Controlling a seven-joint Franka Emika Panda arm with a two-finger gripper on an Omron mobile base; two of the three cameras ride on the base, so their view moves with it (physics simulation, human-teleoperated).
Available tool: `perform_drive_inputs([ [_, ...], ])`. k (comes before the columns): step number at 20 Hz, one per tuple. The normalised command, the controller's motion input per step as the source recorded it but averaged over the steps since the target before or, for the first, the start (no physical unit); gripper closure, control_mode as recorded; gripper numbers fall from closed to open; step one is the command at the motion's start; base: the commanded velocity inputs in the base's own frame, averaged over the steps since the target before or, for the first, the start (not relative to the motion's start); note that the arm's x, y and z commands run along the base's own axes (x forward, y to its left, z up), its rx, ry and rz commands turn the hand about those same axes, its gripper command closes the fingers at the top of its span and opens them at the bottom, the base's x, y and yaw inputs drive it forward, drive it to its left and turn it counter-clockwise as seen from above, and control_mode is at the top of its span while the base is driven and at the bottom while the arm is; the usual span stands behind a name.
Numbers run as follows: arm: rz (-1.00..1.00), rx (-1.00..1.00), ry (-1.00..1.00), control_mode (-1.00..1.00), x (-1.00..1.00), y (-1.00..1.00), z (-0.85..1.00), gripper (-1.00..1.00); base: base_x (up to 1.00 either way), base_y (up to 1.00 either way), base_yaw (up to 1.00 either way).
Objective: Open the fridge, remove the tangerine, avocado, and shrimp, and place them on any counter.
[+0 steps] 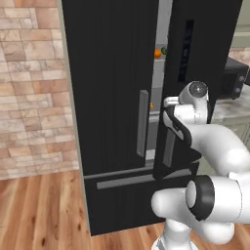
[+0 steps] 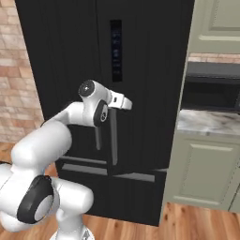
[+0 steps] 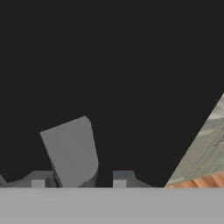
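Starting with the left base view: the fridge (image 1: 112, 97) has its right door swung partway out, leaving a narrow gap showing the light interior. In that gap, up high, sits the tangerine (image 1: 157, 52) with the dark green avocado (image 1: 164, 50) just beside it on its right. Lower down in the same gap there's a tiny orange speck, probably the shrimp (image 1: 152, 105), but it's too small to be sure. The left door's handle (image 1: 142, 123) hangs grey and vertical, and the arm's wrist sits against the edge of the open door, hiding the fingers from this side. Far right, a black microwave (image 1: 237, 78) peeks out above a strip of the marbled bench (image 1: 229, 110).

The right base view gets none of that gap, so no food from this side. What it does give is the door's front with its dark control strip, and the pincer (image 2: 125, 104) reaching up to the top of the right door's handle (image 2: 113, 136). To the right are the bench (image 2: 208, 122) and the sage cabinets (image 2: 206, 173) under it.

The hand view is mostly black door, with a grey handle end (image 3: 72, 151) sitting between the two fingertips (image 3: 122, 177). The pincer looks partly spread around that end; I can't tell whether the fingers actually press on it.
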Motion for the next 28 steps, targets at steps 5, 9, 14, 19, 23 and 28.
perform_drive_inputs([
  [5,-0.13,0.00,-0.11,-1.00,-1.00,-1.00,0.00,1.00,0.00,0.00,0.00],
  [9,-0.10,0.00,-0.10,-1.00,-1.00,-1.00,0.00,1.00,0.00,0.00,0.00],
  [14,-0.06,0.00,-0.12,-1.00,-1.00,-0.91,0.00,-1.00,0.00,0.00,0.00],
  [19,0.00,0.05,-0.04,-1.00,-1.00,0.14,0.05,-1.00,0.00,0.00,0.00],
  [23,0.01,0.01,0.00,-1.00,-1.00,0.99,0.20,-1.00,0.00,0.00,0.00],
  [28,0.01,0.00,0.06,-1.00,-0.34,1.00,0.35,-1.00,0.00,0.00,0.00],
])
